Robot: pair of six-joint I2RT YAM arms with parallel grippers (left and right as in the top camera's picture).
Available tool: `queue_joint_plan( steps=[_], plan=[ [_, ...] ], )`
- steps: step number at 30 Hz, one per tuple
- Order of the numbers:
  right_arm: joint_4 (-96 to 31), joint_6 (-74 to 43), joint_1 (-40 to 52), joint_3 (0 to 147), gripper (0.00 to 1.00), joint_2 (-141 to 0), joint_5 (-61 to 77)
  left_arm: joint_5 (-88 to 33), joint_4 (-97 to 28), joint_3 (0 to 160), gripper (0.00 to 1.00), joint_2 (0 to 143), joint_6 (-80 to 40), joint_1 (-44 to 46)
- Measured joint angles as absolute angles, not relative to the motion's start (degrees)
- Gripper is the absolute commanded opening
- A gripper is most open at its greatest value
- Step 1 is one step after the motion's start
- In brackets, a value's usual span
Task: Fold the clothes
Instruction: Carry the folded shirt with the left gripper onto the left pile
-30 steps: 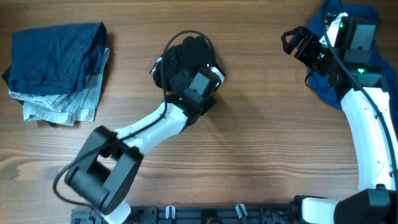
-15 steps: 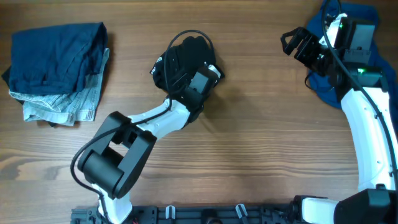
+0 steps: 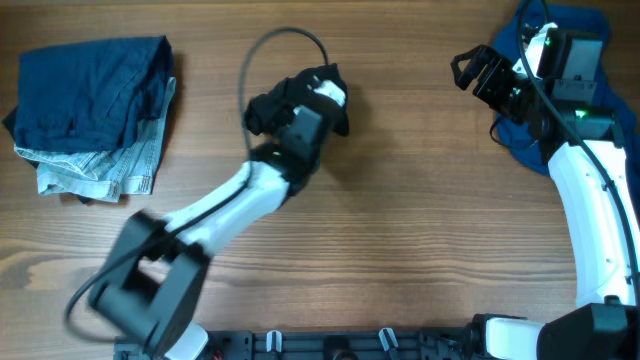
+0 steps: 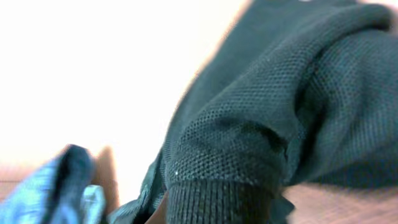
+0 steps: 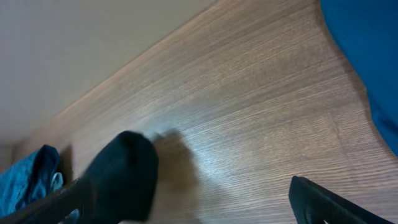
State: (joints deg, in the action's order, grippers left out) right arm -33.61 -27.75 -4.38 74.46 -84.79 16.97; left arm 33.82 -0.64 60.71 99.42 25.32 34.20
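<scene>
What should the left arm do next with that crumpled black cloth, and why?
Probably keep lifting the soft black garment and draw it outward: the left gripper is shut on its knit fabric, which hangs bunched over the wooden table, too wadded to fold.

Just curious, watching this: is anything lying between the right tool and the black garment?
Nothing visible does. Only bare wooden table lies between the right tool and the black garment, which the left tool is gripping. The blue cloth lies under the right arm, off that path.
</scene>
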Motion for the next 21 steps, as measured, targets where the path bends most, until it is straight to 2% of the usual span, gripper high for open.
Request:
queue_joint_plan(
  steps=[6,10,15,17,21],
  plan=[
    [-33.67,-27.75,-4.38,74.46,1.00,-84.79,16.97,34.74,1.74,60.71,0.04,87.02,35.92,28.77],
    [-33.69,-27.75,-4.38,74.46,1.00,-84.79,17.15,34.81,1.93,60.71,0.04,84.73,50.04,23.55],
    [-33.74,-27.75,-4.38,74.46,1.00,-84.79,17.80,33.87,3.51,60.69,0.04,84.73,58.92,10.24],
    [-33.85,-27.75,-4.38,74.46,1.00,-84.79,18.00,31.29,6.46,60.64,0.04,84.73,60.07,4.64],
    [-35.75,-27.73,-4.38,74.46,1.00,-84.79,18.00,17.76,10.63,60.62,0.04,84.73,64.12,-4.97]
  ],
)
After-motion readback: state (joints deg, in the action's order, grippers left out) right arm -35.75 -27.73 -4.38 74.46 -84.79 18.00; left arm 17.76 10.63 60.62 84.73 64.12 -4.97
